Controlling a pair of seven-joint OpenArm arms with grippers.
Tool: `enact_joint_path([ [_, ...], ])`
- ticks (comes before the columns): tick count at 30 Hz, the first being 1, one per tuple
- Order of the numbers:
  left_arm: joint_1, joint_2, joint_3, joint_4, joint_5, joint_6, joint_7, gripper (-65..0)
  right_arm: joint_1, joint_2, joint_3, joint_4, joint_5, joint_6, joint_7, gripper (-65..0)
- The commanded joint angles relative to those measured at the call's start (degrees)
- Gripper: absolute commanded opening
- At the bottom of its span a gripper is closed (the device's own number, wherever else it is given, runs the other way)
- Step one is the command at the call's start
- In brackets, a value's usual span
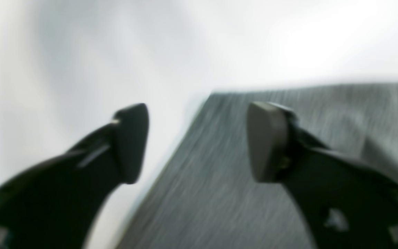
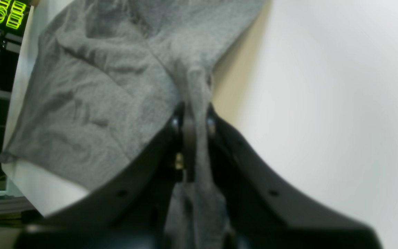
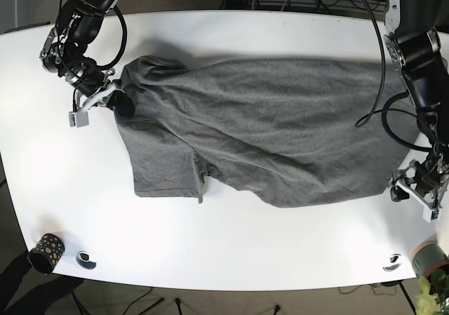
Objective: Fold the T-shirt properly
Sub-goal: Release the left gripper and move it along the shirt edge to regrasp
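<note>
Left wrist view: the left gripper [image 1: 197,141] gapes wide and empty, the T-shirt [image 1: 240,173] corner just under it.

Right wrist view: the right gripper [image 2: 192,119] pinches a bunched fold.

Base view: the shirt lies lengthwise between both arms on the table [image 3: 231,255].

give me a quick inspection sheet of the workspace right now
surface: white table, bare around the shirt
job's things: grey T-shirt spread out and wrinkled, one sleeve lying toward the near edge
clutter: dark spotted cup at one near corner, small round fittings along the near edge
grippers: right gripper shut on a pinch of shirt fabric; left gripper open over the shirt's edge, holding nothing
cables: black cables loop along the left arm, more behind the far edge
surroundings: plant leaves by the other near corner
</note>
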Motion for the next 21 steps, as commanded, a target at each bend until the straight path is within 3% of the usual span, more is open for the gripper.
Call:
enact_joint_path([
  [1,-3.6,-1.1,1.1,-3.9,-0.6,2.7,-4.9,-14.9,0.4,0.9,0.1,2.7,1.2,0.52,1.0,-65.0],
  [3,-5.4,-1.1,2.6,-8.2,-0.6,3.7,-7.7,-12.1,0.4,0.9,0.1,3.7,1.2,0.52,1.0,-65.0],
  [12,-11.1,0.0,7.8,-23.5,-0.8,3.5,-13.6,-11.5,0.4,0.8,-0.3,8.1,-1.0,0.52,1.0,-65.0],
  [21,-10.2,2.5,7.9,-24.1,-0.3,3.8,-14.3,-11.5,0.4,0.9,-2.8,9.8,-0.9,0.52,1.0,-65.0],
])
